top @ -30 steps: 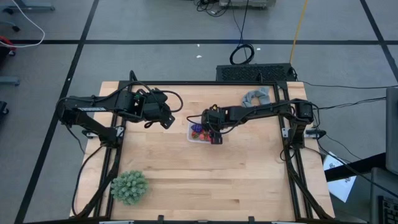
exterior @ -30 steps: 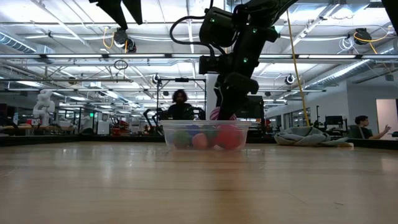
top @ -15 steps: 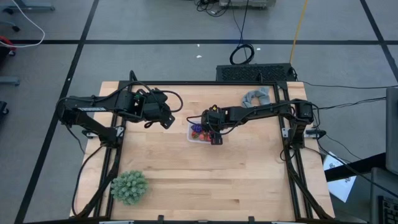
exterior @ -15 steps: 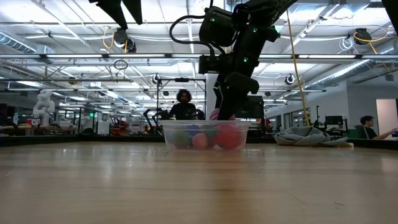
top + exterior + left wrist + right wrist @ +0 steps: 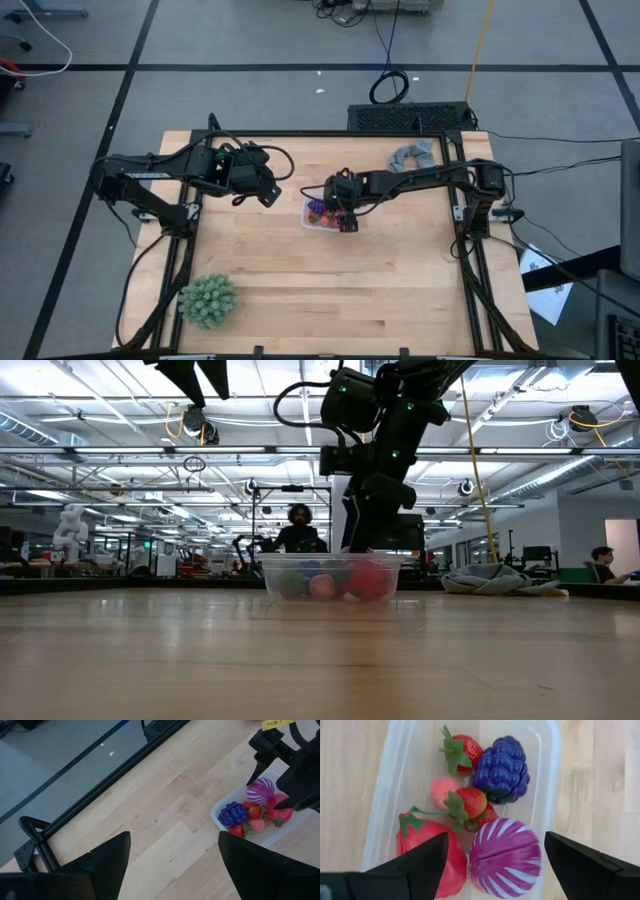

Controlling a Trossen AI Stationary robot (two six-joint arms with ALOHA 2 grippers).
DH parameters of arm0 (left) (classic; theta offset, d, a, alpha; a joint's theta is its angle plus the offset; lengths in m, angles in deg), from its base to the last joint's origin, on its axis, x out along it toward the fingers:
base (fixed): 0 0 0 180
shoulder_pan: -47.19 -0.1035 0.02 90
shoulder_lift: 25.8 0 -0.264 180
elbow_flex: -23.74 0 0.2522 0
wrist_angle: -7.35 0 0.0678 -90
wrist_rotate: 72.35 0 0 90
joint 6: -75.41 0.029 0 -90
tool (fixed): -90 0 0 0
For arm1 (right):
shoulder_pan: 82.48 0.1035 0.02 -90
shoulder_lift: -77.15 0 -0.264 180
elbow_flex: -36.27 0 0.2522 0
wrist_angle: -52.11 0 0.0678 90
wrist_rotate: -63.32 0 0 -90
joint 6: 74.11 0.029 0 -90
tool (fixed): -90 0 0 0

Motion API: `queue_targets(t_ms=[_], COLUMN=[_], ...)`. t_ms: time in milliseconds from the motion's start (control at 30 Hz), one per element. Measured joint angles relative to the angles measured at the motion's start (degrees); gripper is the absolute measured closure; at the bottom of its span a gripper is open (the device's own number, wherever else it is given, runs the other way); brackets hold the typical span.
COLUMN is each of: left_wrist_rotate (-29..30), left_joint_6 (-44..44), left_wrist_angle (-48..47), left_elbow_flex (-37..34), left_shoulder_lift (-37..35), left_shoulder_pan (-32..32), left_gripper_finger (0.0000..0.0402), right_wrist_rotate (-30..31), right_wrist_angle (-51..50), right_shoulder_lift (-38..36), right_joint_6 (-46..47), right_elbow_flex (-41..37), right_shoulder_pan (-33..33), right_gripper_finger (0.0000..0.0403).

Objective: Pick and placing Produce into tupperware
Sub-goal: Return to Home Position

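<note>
Under right pincer [image 5: 495, 834]: tupperware [image 5: 546, 770], long axis left-right.

Left arm [image 5: 150, 172] and right arm [image 5: 420, 179] are matte black with looping black cable [image 5: 292, 163]. The right arm bears a yellow label [image 5: 278, 723]. The left end effector [image 5: 173, 837] has dark, wedge-shaped fingers [image 5: 110, 862].

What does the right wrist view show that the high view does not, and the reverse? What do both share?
Only the right wrist view separates the produce: a striped purple onion, a blue berry cluster, red strawberries. Only the high view shows the green spiky ball, the grey cloth and the left gripper, waiting left of the tub. Both show the tupperware with the open right gripper above it.
</note>
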Motion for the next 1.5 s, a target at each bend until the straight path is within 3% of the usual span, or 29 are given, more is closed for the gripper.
queue_targets(t_ms=[367,600,1000,1267,1500], left_wrist_rotate=[0.5,1.0,-0.6,-0.7,-0.5], left_joint_6=[0.0,0.0,-0.6,0.0,4.5], left_wrist_angle=[0.1,0.1,0.2,1.1,7.9], left_elbow_flex=[0.0,0.0,0.0,0.0,0.0], left_shoulder_lift=[0.0,0.0,0.0,-0.4,-4.4], left_shoulder_pan=[0.0,0.0,0.1,1.7,4.7], left_gripper_finger=[0.0094,0.0094,0.0094,0.0094,0.0094], right_wrist_rotate=[0.1,0.1,-0.1,-0.1,0.0], right_wrist_angle=[0.7,-3.1,-9.9,-12.4,-10.0], right_shoulder_lift=[-5.1,-12.9,-27.3,-33.8,-36.1], right_joint_6=[-0.5,0.7,24.8,24.4,20.5], right_elbow_flex=[0.0,0.0,0.0,0.0,0.0], right_shoulder_pan=[0.8,3.7,8.6,10.7,10.4], right_gripper_finger=[0.008,0.008,0.008,0.008,0.008])
